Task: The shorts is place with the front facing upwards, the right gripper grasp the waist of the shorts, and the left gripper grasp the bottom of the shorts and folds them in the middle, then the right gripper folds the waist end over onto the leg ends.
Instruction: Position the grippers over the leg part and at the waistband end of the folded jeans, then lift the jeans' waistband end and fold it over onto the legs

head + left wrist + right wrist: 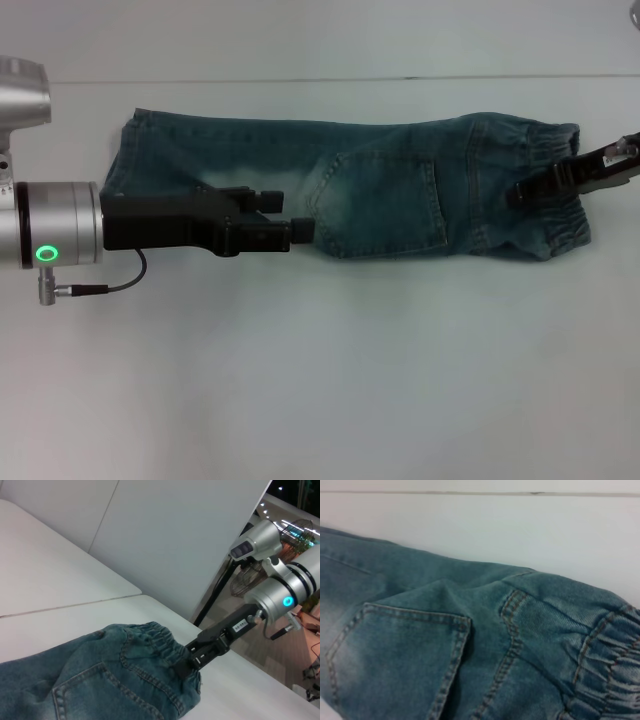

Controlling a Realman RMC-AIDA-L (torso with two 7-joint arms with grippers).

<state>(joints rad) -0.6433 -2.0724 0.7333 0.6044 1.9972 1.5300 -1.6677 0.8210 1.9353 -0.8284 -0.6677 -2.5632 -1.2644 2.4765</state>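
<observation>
The denim shorts (380, 190) lie folded lengthwise on the white table, a back pocket (400, 655) facing up. Their gathered elastic waist (555, 180) points to the right, and the leg ends (122, 160) lie flat at the left. My right gripper (522, 192) reaches in from the right and is shut on the waist (155, 640). My left gripper (285, 216) hovers over the near edge of the shorts' leg part, open, with nothing between its fingers. The right wrist view shows only denim (445, 645) and bare table.
The white table (320, 380) stretches wide in front of the shorts, with a seam line (300, 80) behind them. In the left wrist view a white wall panel (175, 535) stands beyond the table, and the table's edge (260, 672) runs under the right arm.
</observation>
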